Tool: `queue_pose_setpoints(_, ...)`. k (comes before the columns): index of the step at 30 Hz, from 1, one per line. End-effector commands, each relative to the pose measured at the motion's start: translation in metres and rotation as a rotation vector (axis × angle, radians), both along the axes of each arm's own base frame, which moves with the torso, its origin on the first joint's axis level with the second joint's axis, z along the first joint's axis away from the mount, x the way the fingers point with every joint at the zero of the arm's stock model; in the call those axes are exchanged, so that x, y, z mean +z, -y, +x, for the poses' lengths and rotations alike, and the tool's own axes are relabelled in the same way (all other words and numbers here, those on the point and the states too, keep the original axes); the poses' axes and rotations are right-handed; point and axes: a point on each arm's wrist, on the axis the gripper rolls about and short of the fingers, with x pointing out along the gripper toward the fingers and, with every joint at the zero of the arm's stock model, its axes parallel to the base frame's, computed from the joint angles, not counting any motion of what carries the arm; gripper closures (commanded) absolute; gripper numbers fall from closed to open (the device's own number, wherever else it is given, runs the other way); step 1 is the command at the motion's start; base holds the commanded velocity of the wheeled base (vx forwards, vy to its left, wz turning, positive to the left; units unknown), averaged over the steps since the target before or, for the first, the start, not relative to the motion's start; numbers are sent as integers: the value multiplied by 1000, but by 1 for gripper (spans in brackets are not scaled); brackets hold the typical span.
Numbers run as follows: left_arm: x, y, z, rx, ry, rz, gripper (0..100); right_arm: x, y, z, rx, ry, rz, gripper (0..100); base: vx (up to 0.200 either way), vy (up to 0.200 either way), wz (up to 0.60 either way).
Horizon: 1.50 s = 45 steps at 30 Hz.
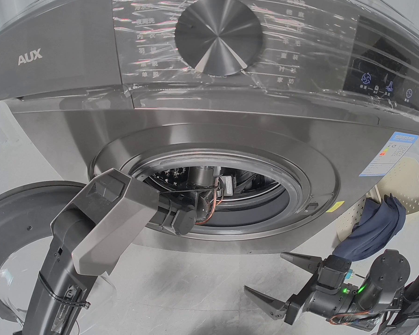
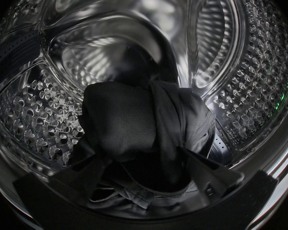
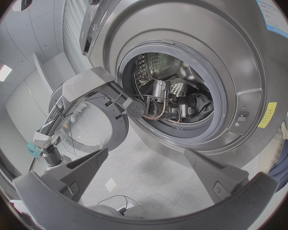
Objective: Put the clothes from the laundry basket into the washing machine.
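Left gripper, spread open, sits inside the grey front-loading washing machine, black garment bunched against it. I see the right gripper open outside; navy cloth drapes the cream perforated basket, far right.

Logo on washing machine drawer; blue label, yellow sticker on front.

Washing machine body: brushed grey metal look, satin sheen. Ctrl panel under clear plastic film, glossy, wrinkled. Dial: spun metal, radial shine. Drum: polished steel, embossed + perforated. Black garment inside: matt cloth. Navy garment: soft matt cloth. Laundry basket: cream perforated plastic. Right pincer: matt black plastic, textured pads. Floor: smooth, semi-gloss.
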Motion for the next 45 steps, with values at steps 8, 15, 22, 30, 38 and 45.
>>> queue_pose_setpoints(8, -14, 7, 17, 5, 42, -19, 100, 0, 0, 0, 1, 0, 0, 0, 0, 0, 0)
queue_pose_setpoints(15, -16, 7, 37, 49, 149, -95, 100, -1, -1, 0, 5, -1, -2, 0, 0, 0, 0)
queue_pose_setpoints(22, -3, 7, 36, 48, 186, -120, 0, -1, -1, 0, 5, -3, -4, 0, 0, 0, 0)
queue_pose_setpoints(30, 37, 22, -8, -24, 160, -89, 0, -2, 0, 1, 2, -6, -8, 0, 0, 0, 0)
queue_pose_setpoints(38, 57, 11, -76, -118, 172, 29, 0, -3, 1, 0, 2, -10, -13, 0, 0, 0, 0)
queue_pose_setpoints(45, 45, 5, -143, -228, 152, 78, 0, -3, 0, -1, 2, -9, -11, 0, 0, 0, 0)
